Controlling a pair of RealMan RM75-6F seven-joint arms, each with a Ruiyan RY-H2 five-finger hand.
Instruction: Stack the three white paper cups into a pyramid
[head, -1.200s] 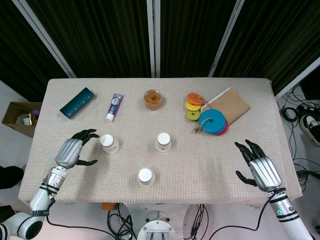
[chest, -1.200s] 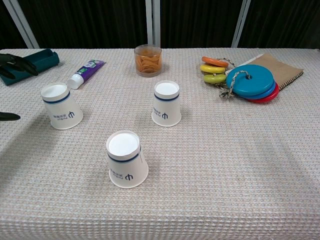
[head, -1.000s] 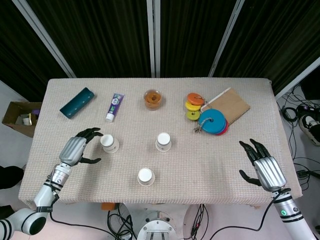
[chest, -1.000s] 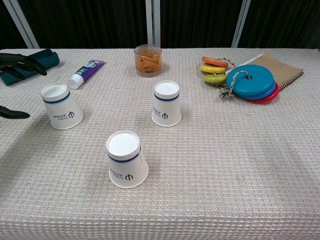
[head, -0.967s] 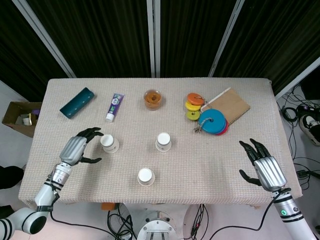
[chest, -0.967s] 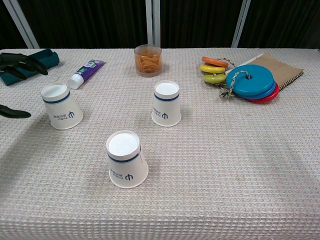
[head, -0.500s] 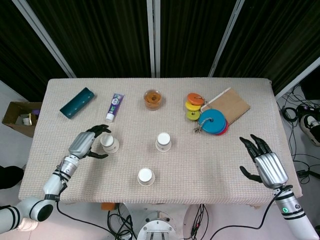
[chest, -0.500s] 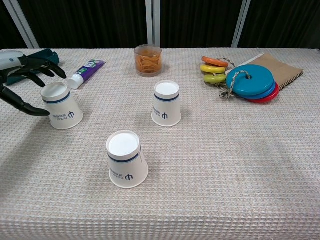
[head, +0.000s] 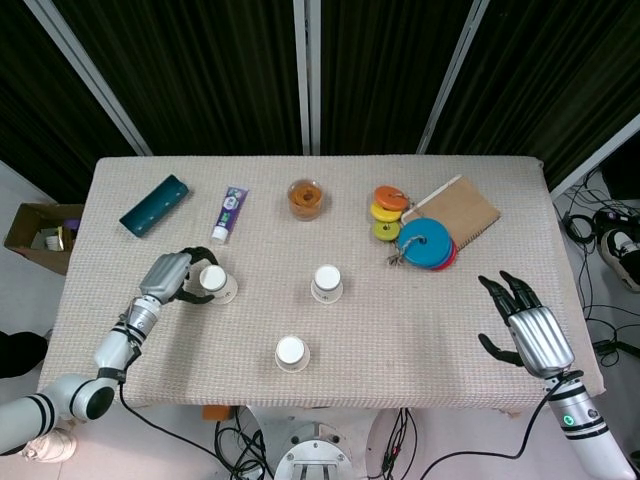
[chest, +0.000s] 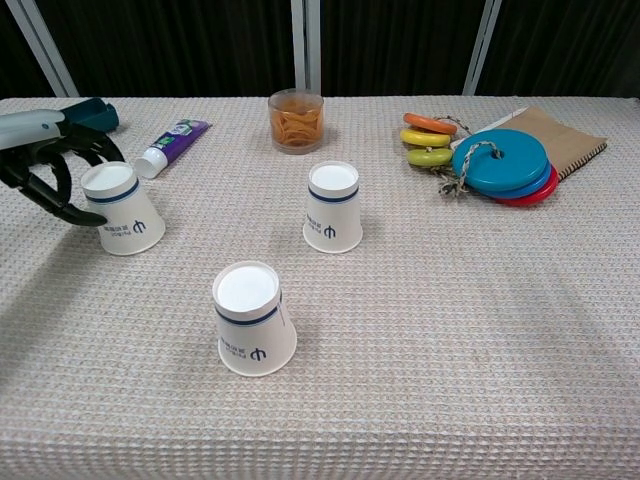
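Left hand (chest: 55, 175) sits fingers apart, curled round the upside-down left cup (chest: 122, 208) without a clear grip, with the middle cup (chest: 333, 207) and near cup (chest: 254, 318) off to its right; right hand (head: 527, 328) splayed, empty, well away.

A rough, woven, matt beige cloth covers the bench (chest: 480, 330). The three cups (chest: 254, 318) are matt white paper with a blue band. The left hand (head: 168, 275) has a brushed silver metal back and glossy black fingers (chest: 45, 190). Beyond the cups, the jar (chest: 296, 119) is clear and glossy, the discs (chest: 500, 162) smooth plastic.
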